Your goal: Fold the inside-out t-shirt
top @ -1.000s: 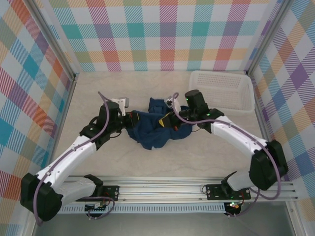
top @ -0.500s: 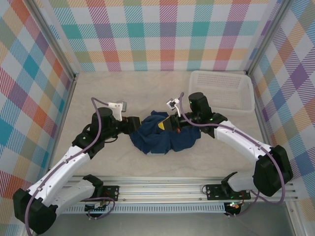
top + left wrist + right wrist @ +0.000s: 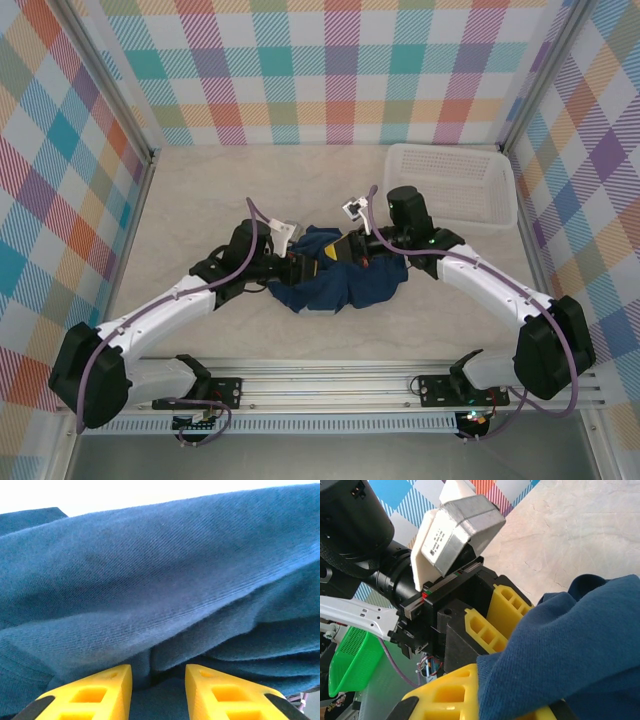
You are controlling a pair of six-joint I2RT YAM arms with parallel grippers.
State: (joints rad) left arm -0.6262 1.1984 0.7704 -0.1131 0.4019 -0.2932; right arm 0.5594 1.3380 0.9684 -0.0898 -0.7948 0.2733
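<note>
1. The left gripper (image 3: 302, 268) reaches into the left edge of the t-shirt (image 3: 340, 285). In its wrist view, its yellow fingers (image 3: 122, 680) stand partly apart with a thick navy fold running into the gap. I cannot tell whether they bite on that fold or only straddle it. Judging from the task, it is there to find a hem or layer to pull out.
2. The t-shirt lies bunched in a heap at the middle of the table (image 3: 200, 190), between the two grippers and touching both. No sleeve, collar or print can be picked out, so I judge the flattening, and so the folding, not yet begun.
3. The right gripper (image 3: 345, 250) is pressed together on the heap's upper right part, pinching cloth that drapes over one finger (image 3: 427, 692). I take it for an anchor, holding one side up so the other arm can get a grip.
4. The two grippers face each other closely across the cloth. The right wrist view looks straight at the left one's black body and its camera (image 3: 457, 530).
5. The basket (image 3: 450, 185) sits at the table's far right, well apart from the t-shirt, and takes no part.
6. Writing: the camera's white side bears a small printed label, too fine to read. The cloth in view is plain.
</note>
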